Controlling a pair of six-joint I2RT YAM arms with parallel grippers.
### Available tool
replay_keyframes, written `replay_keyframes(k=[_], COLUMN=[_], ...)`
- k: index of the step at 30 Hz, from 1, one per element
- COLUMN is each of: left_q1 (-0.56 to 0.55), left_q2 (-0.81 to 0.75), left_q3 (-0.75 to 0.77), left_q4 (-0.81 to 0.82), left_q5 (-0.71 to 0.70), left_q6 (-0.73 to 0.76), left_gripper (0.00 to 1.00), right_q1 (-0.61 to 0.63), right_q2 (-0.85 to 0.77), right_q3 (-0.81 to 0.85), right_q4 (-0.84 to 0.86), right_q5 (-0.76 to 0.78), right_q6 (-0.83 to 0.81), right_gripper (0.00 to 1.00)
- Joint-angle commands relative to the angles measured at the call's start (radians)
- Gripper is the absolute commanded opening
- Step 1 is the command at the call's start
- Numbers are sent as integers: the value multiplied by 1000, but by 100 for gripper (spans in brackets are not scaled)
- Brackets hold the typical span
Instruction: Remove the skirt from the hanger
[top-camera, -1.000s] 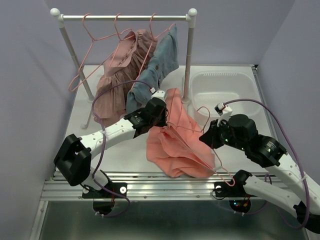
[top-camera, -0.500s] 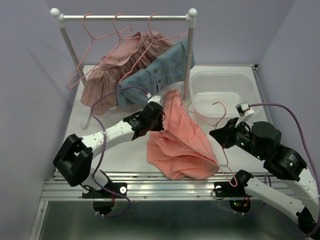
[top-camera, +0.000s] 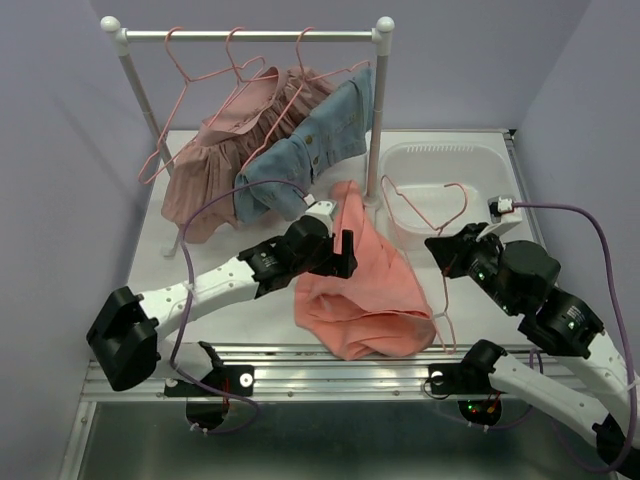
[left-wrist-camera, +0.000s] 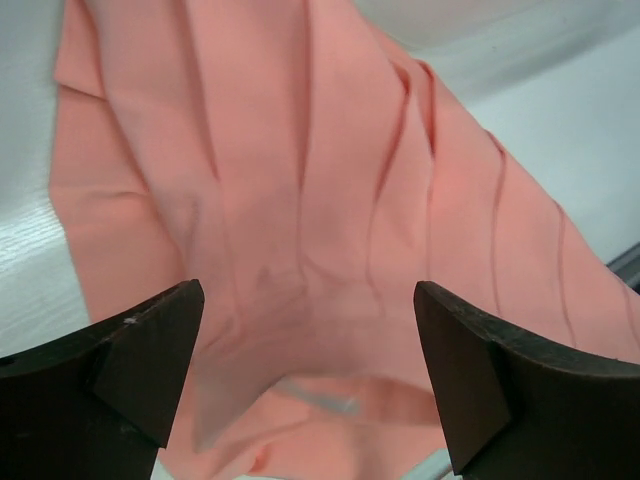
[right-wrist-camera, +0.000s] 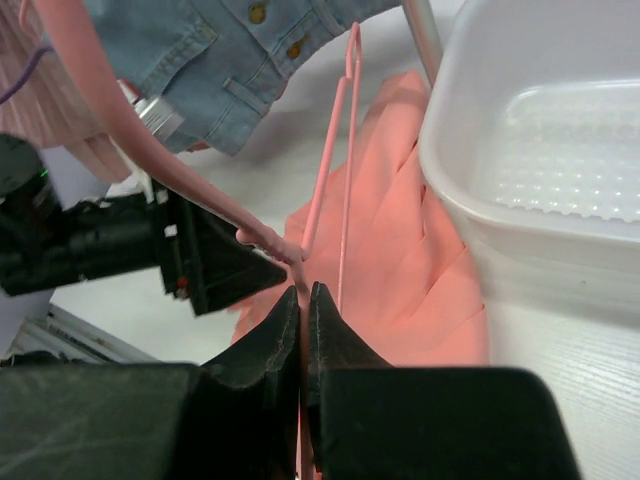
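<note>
The dusty-pink ruffled skirt (top-camera: 215, 165) hangs from a pink hanger on the rack (top-camera: 245, 36), away from both grippers. A coral-orange garment (top-camera: 365, 285) lies crumpled on the table. My left gripper (top-camera: 345, 255) hovers over its left edge, open, with only the coral cloth (left-wrist-camera: 300, 200) below the jaws (left-wrist-camera: 310, 380). My right gripper (top-camera: 440, 250) is shut on a bare pink wire hanger (top-camera: 405, 203), held up over the tub. In the right wrist view the jaws (right-wrist-camera: 303, 295) pinch the hanger wire (right-wrist-camera: 345, 150) above the coral garment (right-wrist-camera: 400, 250).
A blue denim garment (top-camera: 310, 145) hangs beside the skirt on the rack. A white plastic tub (top-camera: 440, 155) stands at the back right, its wall (right-wrist-camera: 450, 190) next to the coral garment. The rack's right post (top-camera: 377, 120) stands between garment and tub.
My left gripper opened and let go of the coral garment, which now lies on the table. My right gripper drew the hanger up and right, out of that garment.
</note>
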Motion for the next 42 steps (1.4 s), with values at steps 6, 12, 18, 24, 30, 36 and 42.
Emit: replay_keyframes(k=[6, 12, 18, 24, 30, 36, 42], left_q1=[-232, -400, -457, -467, -467, -467, -467], left_q2=[-165, -162, -112, -18, 37, 92, 119], left_q3=[-22, -52, -89, -57, -7, 18, 30], left_q4=[40, 136, 323, 393, 402, 445, 454], left_q5=[-102, -122, -16, 4, 9, 55, 107], left_q6=[-1, 77, 196, 275, 318, 337, 334], left_gripper=[99, 99, 99, 99, 97, 41, 0], right_q1=[2, 2, 2, 2, 2, 2, 2], right_q2=[15, 50, 108, 136, 142, 142, 154], right_q3=[-26, -19, 44, 61, 69, 61, 57], right_q4=[192, 252, 229, 238, 242, 256, 261], right_q5=[177, 265, 257, 220, 190, 191, 236], right_q6=[44, 56, 66, 73, 79, 86, 78], right_gripper=[1, 1, 1, 1, 1, 1, 1])
